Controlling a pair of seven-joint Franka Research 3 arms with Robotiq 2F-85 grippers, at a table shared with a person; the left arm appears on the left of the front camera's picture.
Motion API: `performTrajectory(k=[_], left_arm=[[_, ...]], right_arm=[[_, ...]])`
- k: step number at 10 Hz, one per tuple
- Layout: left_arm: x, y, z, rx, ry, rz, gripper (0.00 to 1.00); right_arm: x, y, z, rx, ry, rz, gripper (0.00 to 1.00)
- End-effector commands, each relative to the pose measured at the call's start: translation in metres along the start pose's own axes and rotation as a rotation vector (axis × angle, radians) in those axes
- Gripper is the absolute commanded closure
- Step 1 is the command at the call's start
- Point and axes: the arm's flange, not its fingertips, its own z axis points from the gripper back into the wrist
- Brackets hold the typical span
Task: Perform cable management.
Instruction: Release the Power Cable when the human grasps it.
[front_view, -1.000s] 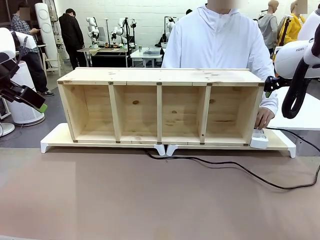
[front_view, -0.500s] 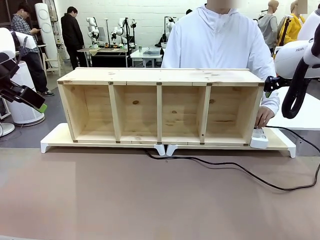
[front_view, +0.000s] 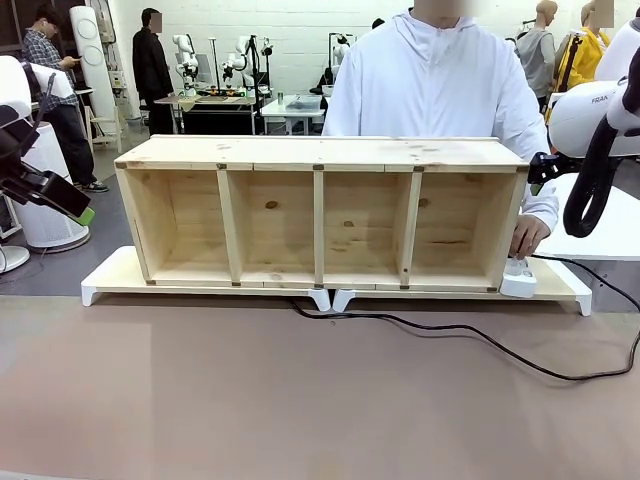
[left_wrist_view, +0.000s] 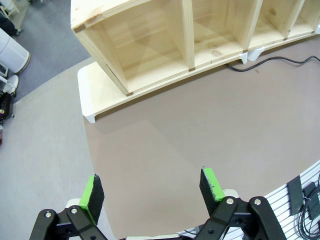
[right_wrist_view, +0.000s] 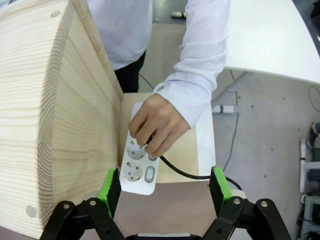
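From our left wrist camera we see our left gripper (left_wrist_view: 150, 192) with its green pads (left_wrist_view: 91, 192) spread wide and nothing between them, hovering above the bare brown table (left_wrist_view: 200, 135). Farther out, toward one o'clock in that view, one end of the cable (left_wrist_view: 265, 62) lies on the tabletop just below the white feet of the riser (left_wrist_view: 100, 95) that carries the wooden shelf (left_wrist_view: 165, 35), well apart from this gripper.

From our right wrist camera, our right gripper (right_wrist_view: 165, 189) also stands wide and holds nothing. Just beyond its fingertips, at about eleven o'clock, a white power strip (right_wrist_view: 137, 165) lies on the riser beside the shelf's end wall. The person's hand (right_wrist_view: 156, 125) rests on the strip, fingers around what looks like the cable's plug at a socket; the plug itself is hidden by the fingers. The cable comes out from under that hand and runs toward four o'clock, passing near our right-hand pad.

In the front view, the cable (front_view: 480, 345) crosses the table in front of the shelf, from the middle feet of the riser out toward three o'clock, then curves back up to the power strip (front_view: 518, 281) at the shelf's right end, where the person's hand (front_view: 527, 235) sits. The person (front_view: 435, 80) in a white jacket stands behind the shelf at twelve o'clock. Our left gripper (front_view: 55, 195) hangs at nine o'clock, far from the cable.
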Motion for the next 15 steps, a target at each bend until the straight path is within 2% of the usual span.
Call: performTrajectory(k=[1,15], left_arm=[[0.0019,-0.0001,-0.0011,0.009,-0.006,0.000,0.00],[0.0019,-0.0001,-0.0011,0.009,-0.006,0.000,0.00]], right_arm=[[-0.0002,0.0003,-0.0002,0.000,0.002,0.001,0.09],[-0.0002,0.0003,-0.0002,0.000,0.002,0.001,0.09]])
